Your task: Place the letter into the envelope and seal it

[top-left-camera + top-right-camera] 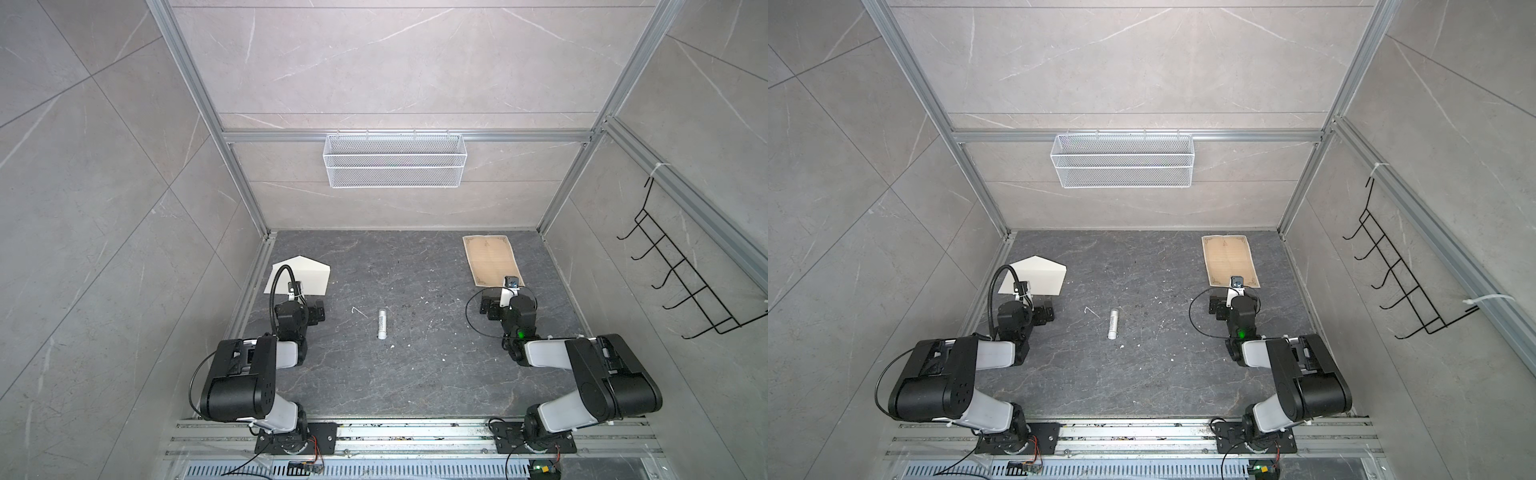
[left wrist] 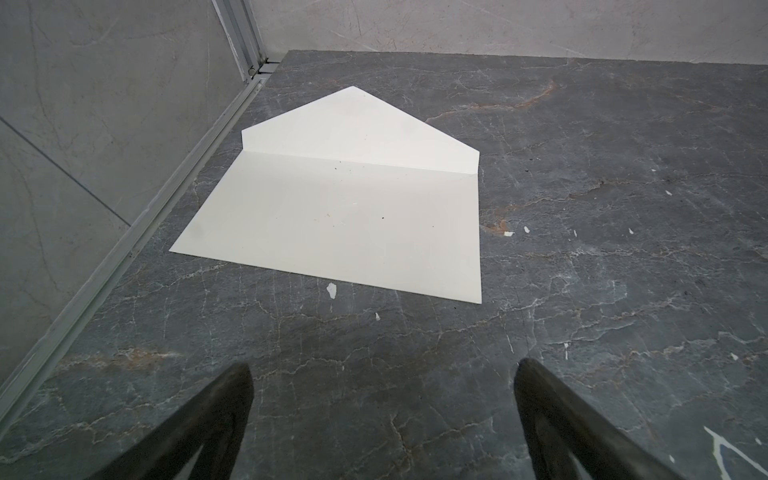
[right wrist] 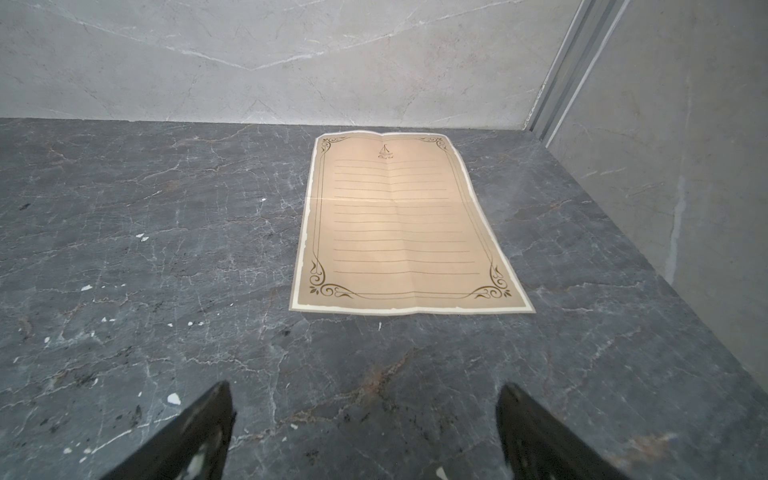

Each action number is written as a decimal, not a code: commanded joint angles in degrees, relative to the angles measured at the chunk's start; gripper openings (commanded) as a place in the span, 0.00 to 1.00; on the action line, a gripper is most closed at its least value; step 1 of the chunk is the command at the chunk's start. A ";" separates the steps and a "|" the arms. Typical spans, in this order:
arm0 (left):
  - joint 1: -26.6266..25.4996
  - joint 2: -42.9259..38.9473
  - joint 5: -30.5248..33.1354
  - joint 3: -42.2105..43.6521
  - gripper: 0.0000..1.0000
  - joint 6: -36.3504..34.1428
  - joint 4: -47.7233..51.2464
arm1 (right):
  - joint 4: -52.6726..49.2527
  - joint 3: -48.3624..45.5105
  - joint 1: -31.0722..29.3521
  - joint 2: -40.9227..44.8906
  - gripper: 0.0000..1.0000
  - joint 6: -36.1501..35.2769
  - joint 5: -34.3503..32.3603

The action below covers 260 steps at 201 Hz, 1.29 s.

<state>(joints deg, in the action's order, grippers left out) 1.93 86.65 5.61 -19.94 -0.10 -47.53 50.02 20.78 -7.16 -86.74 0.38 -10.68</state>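
Our left gripper (image 2: 382, 374) and right gripper (image 3: 365, 399) hang spread and empty either side of the tube (image 1: 382, 324). Right of the tube and farther back, the letter (image 3: 399, 224) lies flat straight ahead of our right gripper, long axis pointing away; the envelope (image 2: 345, 224) lies left.

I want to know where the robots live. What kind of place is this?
Probably a robot test booth: the left arm and right arm are bolted to a metal rail, an aluminium frame holds the walls, and a letter and an envelope lie there.
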 commanded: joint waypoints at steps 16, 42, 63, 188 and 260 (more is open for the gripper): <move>0.28 -6.49 0.12 -1.62 1.00 0.88 5.96 | -7.43 1.80 -0.13 5.04 0.99 1.25 -3.07; 0.20 -18.29 2.82 -3.35 1.00 4.88 19.91 | -15.26 2.33 -0.14 15.30 0.99 2.08 -4.25; 0.07 -28.80 3.47 -5.86 1.00 10.54 32.05 | -26.12 6.12 -0.14 23.75 0.99 3.58 -0.39; -0.13 -42.35 -15.25 -20.91 0.99 34.47 59.81 | -55.48 21.05 -0.14 36.66 0.99 10.86 17.35; -4.72 -34.08 -30.07 -21.04 0.95 30.57 60.10 | -56.94 21.94 -0.14 31.55 0.99 23.02 16.93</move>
<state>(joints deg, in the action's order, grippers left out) -0.38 52.27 -16.99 -39.44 33.63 11.99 -5.39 40.95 -7.16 -54.22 15.90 5.43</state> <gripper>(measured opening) 0.943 0.993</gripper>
